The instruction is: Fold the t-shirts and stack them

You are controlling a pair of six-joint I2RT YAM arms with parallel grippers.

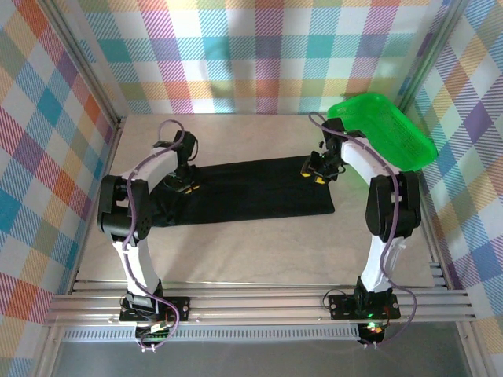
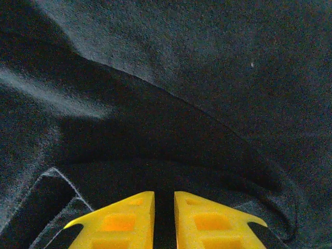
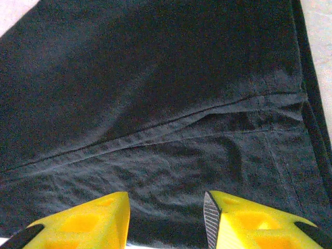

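1. Black t-shirt (image 1: 251, 192): lies flat, stretching from left gripper (image 2: 164, 194) to right gripper (image 3: 166, 197).
2. Green mesh basket (image 1: 389, 129): beyond right gripper, apart from it.
3. Left gripper: fingers nearly together, above t-shirt cloth.
4. Right gripper: fingers apart, above t-shirt.

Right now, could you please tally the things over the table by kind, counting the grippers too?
black t-shirt: 1
green mesh basket: 1
grippers: 2 (left gripper, right gripper)
Total: 4
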